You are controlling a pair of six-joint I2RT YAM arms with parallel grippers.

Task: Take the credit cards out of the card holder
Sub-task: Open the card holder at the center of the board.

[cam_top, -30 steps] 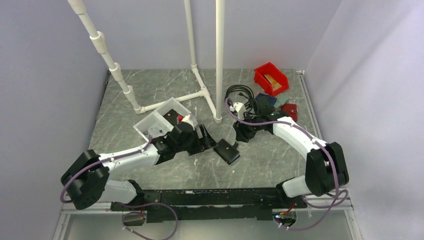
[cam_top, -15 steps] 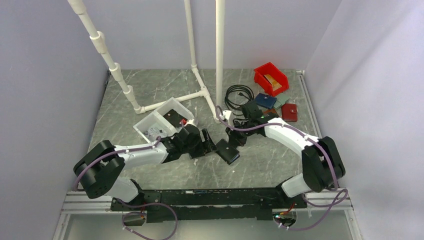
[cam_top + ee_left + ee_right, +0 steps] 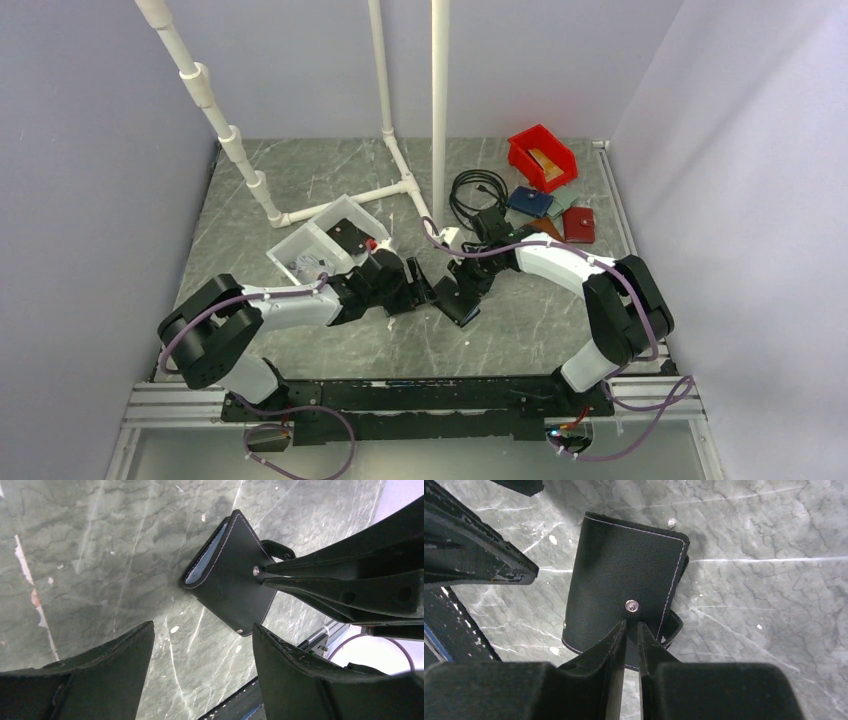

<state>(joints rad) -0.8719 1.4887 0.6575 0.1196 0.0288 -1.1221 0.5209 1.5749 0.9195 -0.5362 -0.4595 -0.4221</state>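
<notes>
Closed in from both sides on the shut card holder (image 3: 462, 310) at centre frame, right gripper (image 3: 631, 624) nearly pressed together at its snap (image 3: 630, 606) pinching nothing visible, left gripper (image 3: 202, 627) spread just beside; judged the opening step, needing the flap freed next, cards unseen

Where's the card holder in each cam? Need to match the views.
Top external: card holder mid-table, under the right gripper.
Left wrist: upper centre, right gripper's tips pointing in from the right.
Right wrist: centre, just above that gripper's tips.
Shared landmark: right gripper's tips at the holder's silver snap.
</notes>
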